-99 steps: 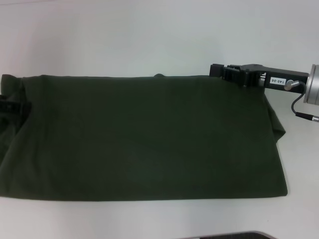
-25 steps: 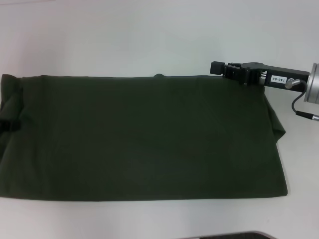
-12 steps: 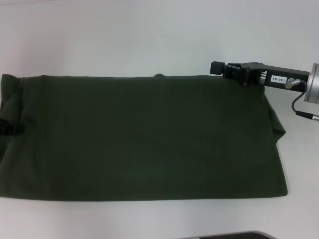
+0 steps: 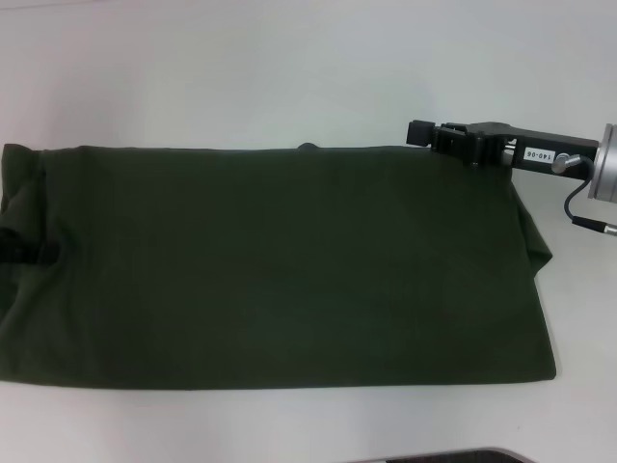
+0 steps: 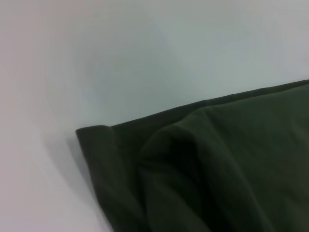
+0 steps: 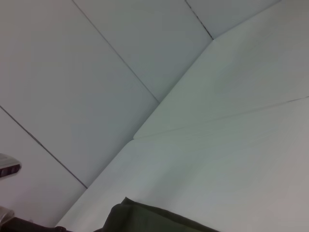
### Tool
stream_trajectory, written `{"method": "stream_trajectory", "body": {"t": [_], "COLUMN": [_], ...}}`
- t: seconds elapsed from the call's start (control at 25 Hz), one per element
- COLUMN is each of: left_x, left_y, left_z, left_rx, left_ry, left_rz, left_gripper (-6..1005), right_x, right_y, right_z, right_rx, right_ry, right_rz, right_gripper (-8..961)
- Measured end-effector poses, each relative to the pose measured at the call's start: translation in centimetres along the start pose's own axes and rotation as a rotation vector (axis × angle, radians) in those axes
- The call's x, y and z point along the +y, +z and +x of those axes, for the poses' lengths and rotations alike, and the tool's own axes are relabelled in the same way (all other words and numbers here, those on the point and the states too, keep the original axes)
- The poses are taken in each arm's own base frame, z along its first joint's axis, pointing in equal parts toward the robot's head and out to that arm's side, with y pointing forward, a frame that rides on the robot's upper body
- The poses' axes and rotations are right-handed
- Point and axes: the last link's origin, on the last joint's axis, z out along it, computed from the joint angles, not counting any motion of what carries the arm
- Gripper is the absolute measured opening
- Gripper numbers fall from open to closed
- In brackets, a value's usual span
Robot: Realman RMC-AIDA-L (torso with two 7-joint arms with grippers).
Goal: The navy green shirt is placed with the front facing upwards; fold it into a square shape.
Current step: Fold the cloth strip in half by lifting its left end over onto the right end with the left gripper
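Note:
The navy green shirt lies on the white table as a long folded rectangle with plain cloth up; its letters and collar label are hidden. My right gripper reaches in from the right and sits just above the shirt's far right corner. A small dark part of my left gripper shows at the shirt's left edge, mostly sunk in the cloth. The left wrist view shows a rumpled, layered corner of the shirt on the table. The right wrist view shows a strip of the shirt's edge.
The white table runs on beyond the shirt's far side and to its right. A dark curved edge shows at the bottom of the head view. Pale wall panels stand behind the table in the right wrist view.
The dark part of my left gripper has slid along the shirt's left edge toward the near side. My right gripper rose slightly off the far right corner, then stayed put. The shirt's outline is unchanged, but the folds at its left end have shifted.

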Motion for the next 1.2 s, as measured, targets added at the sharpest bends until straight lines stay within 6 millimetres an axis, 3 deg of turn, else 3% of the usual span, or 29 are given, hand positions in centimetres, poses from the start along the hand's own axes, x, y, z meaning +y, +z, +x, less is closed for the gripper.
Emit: {"method": "stream_trajectory", "body": {"t": [0.52, 1.2], "left_x": [1.2, -0.3], "left_y": [1.1, 0.5], "left_z": [0.7, 0.3], "left_rx": [-0.023, 0.012], "left_ry": [0.046, 0.009], "left_rz": [-0.027, 0.048], "left_gripper": [886, 887], "right_x": [0.0, -0.1], "right_y": [-0.1, -0.2], "right_z": [0.2, 0.2], "right_rx": [-0.001, -0.001], "right_ry": [0.004, 0.006], "right_rz": [0.003, 0.006], "right_gripper": [77, 77]}}
